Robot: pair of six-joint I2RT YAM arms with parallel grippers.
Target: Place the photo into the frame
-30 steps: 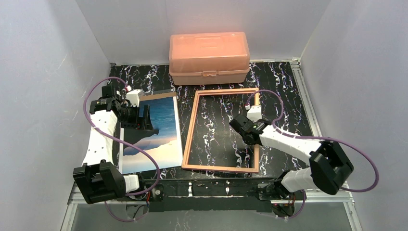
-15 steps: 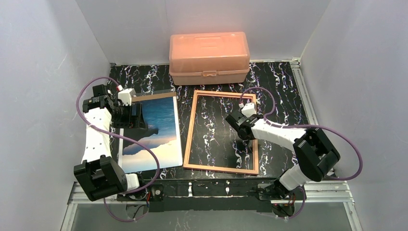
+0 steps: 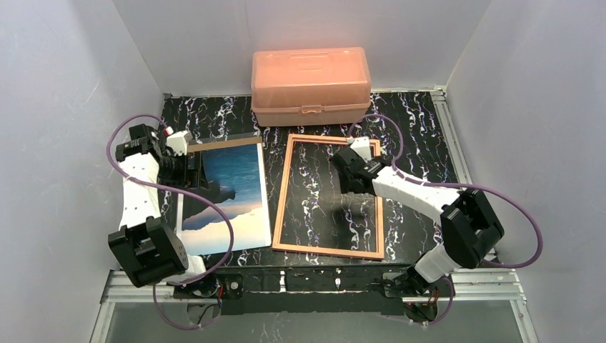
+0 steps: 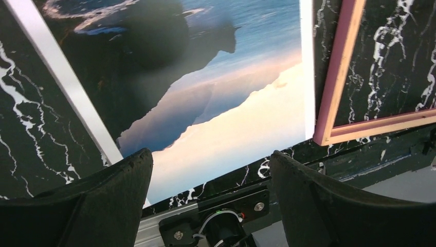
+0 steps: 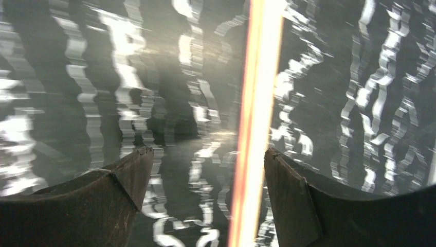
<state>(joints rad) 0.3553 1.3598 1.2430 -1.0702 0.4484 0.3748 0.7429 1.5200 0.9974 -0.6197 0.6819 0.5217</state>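
The photo [image 3: 239, 171] lies face up just beside the frame [image 3: 284, 187]

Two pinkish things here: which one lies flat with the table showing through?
The frame, thin-bordered, beside the photo. The lidded box stands closed behind it.

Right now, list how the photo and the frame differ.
The photo is a solid sheet of blue sky, cloud and dark mountain; the frame is a thin pinkish-orange border with the marbled table showing through. The photo lies left, the frame in the middle. The frame is somewhat larger than the photo. Both are rectangular and lie flat, side by side.
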